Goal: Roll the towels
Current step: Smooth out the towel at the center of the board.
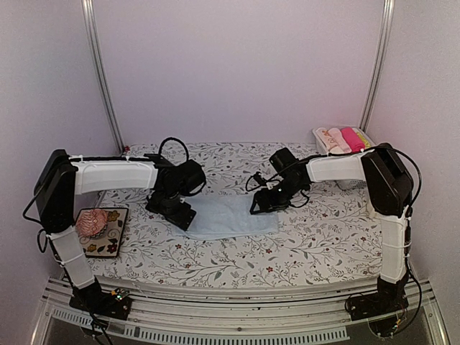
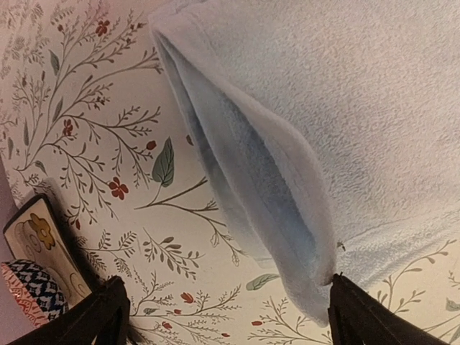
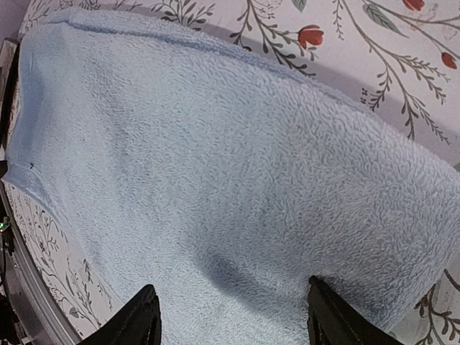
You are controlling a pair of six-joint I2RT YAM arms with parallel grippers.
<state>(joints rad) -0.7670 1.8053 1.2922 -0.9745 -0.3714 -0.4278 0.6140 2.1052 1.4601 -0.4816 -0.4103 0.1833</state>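
Light blue towel [image 1: 228,218] lies flat mid surface [image 1: 323,241], left jaws at its layered edge, right jaws above its other end, both spread and gripping nothing; soft, light, floppy, so I'd pinch both edge corners.

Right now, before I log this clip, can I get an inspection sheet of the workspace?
Surface: table under a floral cloth, flat.
Job's things: light blue towel lies folded flat mid-table, not yet rolled.
Clutter: pink bowl on a patterned tray at left; rolled cloths at the far right corner.
Grippers: left gripper open at the towel's left edge; right gripper open over its right end.
Cables: black cables loop off both wrists.
Surroundings: pale walls, two metal uprights.
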